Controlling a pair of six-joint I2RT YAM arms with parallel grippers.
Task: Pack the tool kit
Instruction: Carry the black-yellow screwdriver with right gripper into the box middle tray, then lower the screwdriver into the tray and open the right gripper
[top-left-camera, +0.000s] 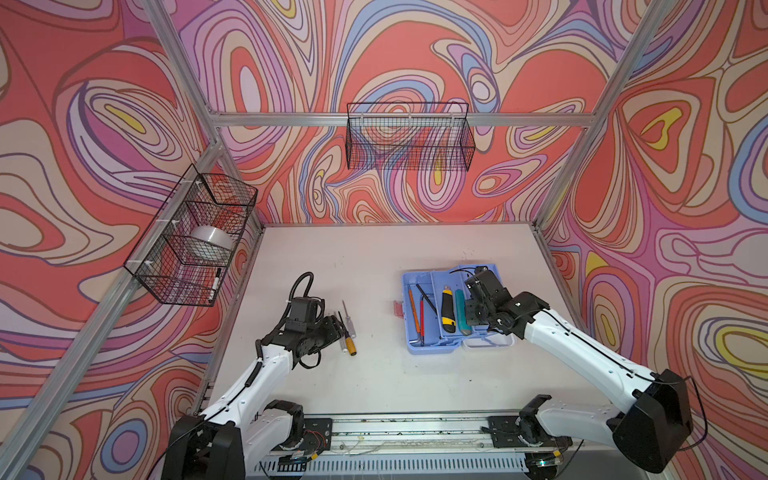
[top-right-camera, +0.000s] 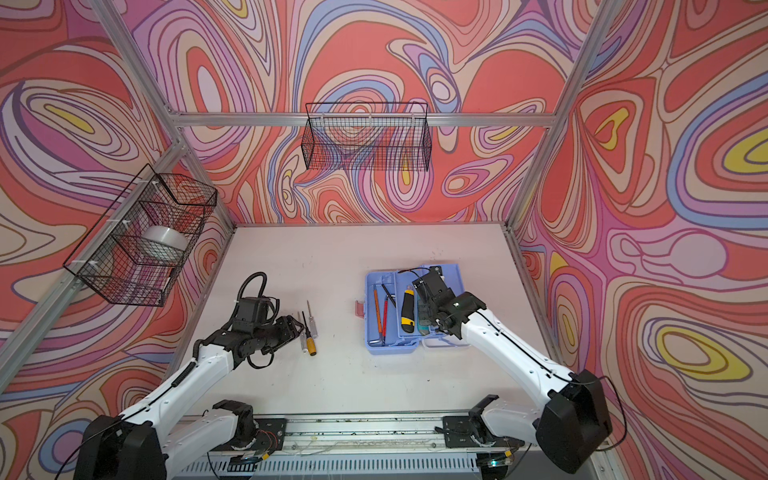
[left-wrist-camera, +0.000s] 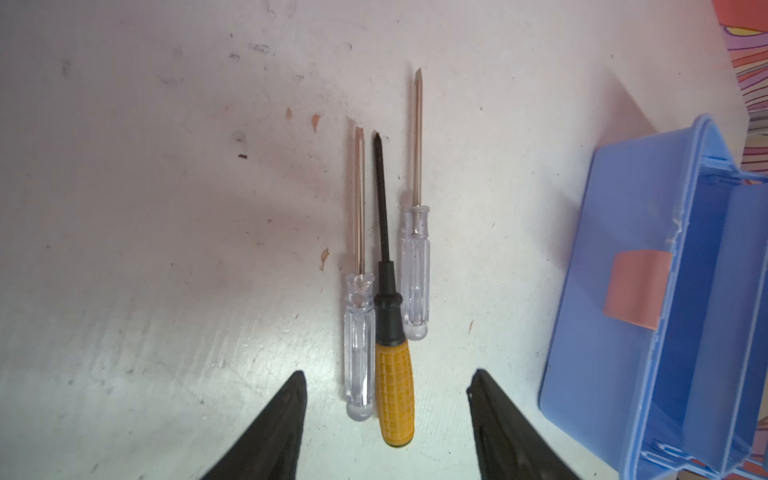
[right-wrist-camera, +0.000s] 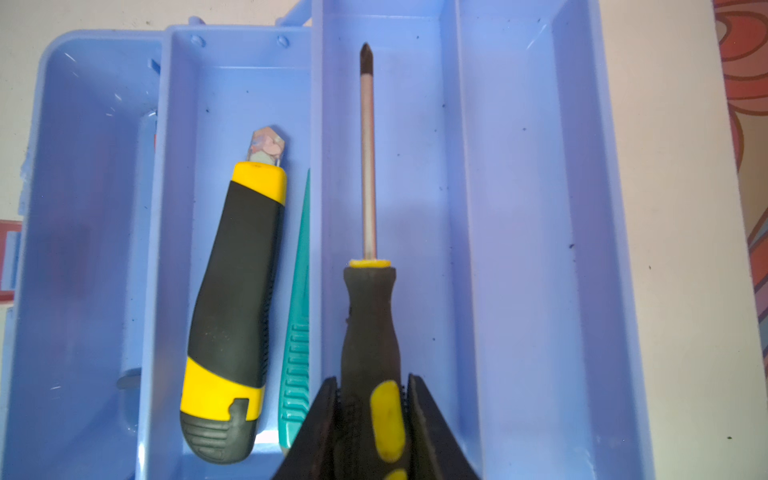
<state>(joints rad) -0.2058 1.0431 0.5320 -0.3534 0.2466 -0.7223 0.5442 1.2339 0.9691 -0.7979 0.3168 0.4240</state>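
Observation:
The tool kit's light blue tray (top-left-camera: 409, 347) (top-right-camera: 374, 347) lies open on the right of the table. In it are a yellow-black utility knife (top-left-camera: 447, 311) (right-wrist-camera: 237, 311), a teal knife (top-left-camera: 460, 311) (right-wrist-camera: 296, 374) and thin red and orange tools (top-left-camera: 419, 316). My right gripper (top-left-camera: 473, 320) (right-wrist-camera: 371, 382) is opening around a black-yellow screwdriver (right-wrist-camera: 368, 166) lying lengthwise in a tray compartment (right-wrist-camera: 511, 208). On the table to the left lie a yellow-handled screwdriver (top-left-camera: 351, 343) (left-wrist-camera: 395, 395) and two clear-handled ones (left-wrist-camera: 359, 340) (left-wrist-camera: 415, 270). My left gripper (top-left-camera: 338, 328) (left-wrist-camera: 389, 374) stands open at their handles, holding nothing.
A pink latch (top-left-camera: 398, 309) (left-wrist-camera: 636, 286) sticks out of the tray's left side. A black wire basket (top-left-camera: 409, 137) hangs on the back wall. Another basket (top-left-camera: 166, 286) on the left wall holds a tape roll (top-left-camera: 210, 241) and a marker (top-left-camera: 216, 284).

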